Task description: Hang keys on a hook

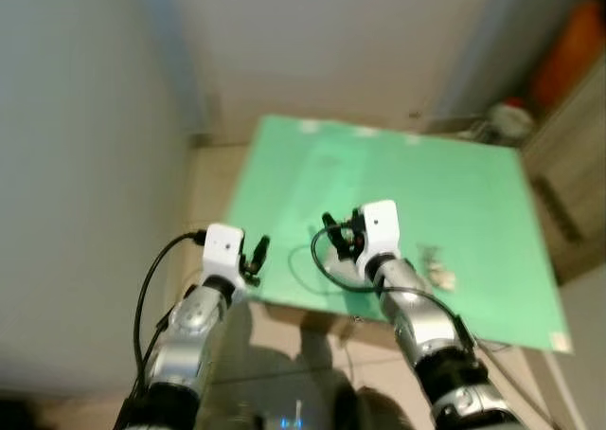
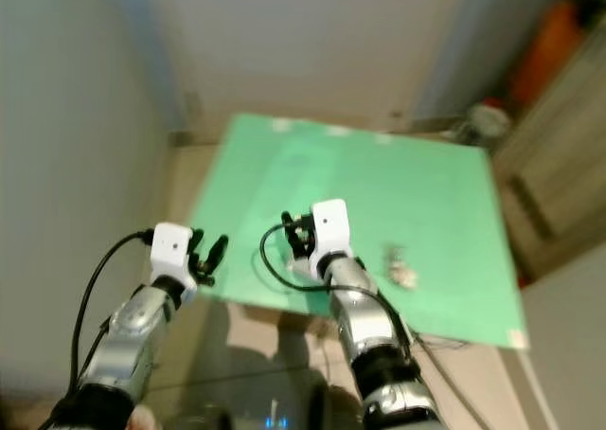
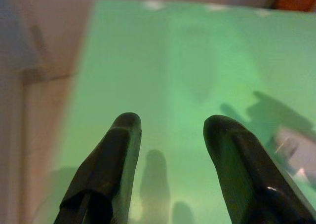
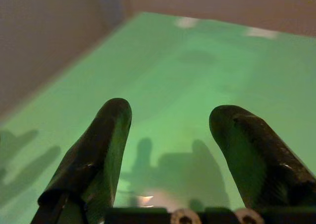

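A small pale bunch of keys (image 1: 438, 269) lies on the green table top (image 1: 445, 184), near its front edge and to the right. My right gripper (image 1: 339, 236) hovers over the table just left of the keys, its fingers (image 4: 101, 150) open with nothing between them. My left gripper (image 1: 258, 257) hangs at the table's front left edge, also open and empty, its fingers (image 3: 111, 169) pointing across the green surface. The picture is blurred and I can make out no hook.
A grey wall (image 1: 76, 165) stands close on the left. Beige floor (image 1: 213, 179) runs between wall and table. A wooden cabinet (image 1: 573, 174) with an orange thing (image 1: 568, 56) on it stands at the right; a pale round object (image 1: 511, 119) lies behind the table's far right corner.
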